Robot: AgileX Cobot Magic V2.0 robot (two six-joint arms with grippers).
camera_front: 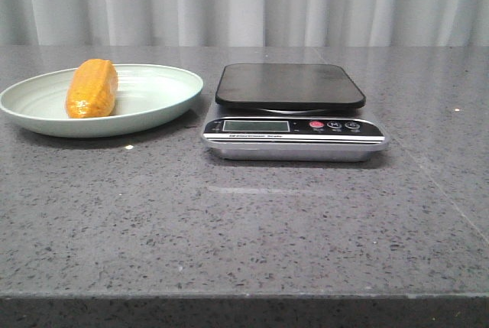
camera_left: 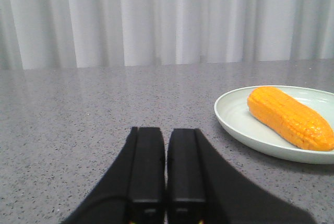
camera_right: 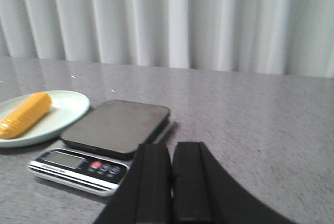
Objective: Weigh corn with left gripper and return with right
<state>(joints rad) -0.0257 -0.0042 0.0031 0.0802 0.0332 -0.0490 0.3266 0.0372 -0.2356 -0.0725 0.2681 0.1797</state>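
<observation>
Left wrist view: the left end effector (camera_left: pixel 166 153) has its fingers pressed together, holding nothing, low over the grey counter (camera_left: pixel 78 119). Near it, the corn (camera_left: pixel 289 118) lies on its side in the plate (camera_left: pixel 235 122). The right end effector (camera_right: pixel 171 174) is likewise closed and empty, just beside the scale (camera_right: pixel 112 130), whose platform is bare.

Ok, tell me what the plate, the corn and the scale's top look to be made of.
Plate: pale green, matte, likely plastic or melamine, with faint concentric rings and a soft sheen.
Corn: orange-yellow with glossy highlights on even kernel rows, so probably a plastic replica, though real corn cannot be ruled out.
Scale's top: a dark, smooth, rounded slab with a dull reflection; glass or plastic, unclear which.
</observation>
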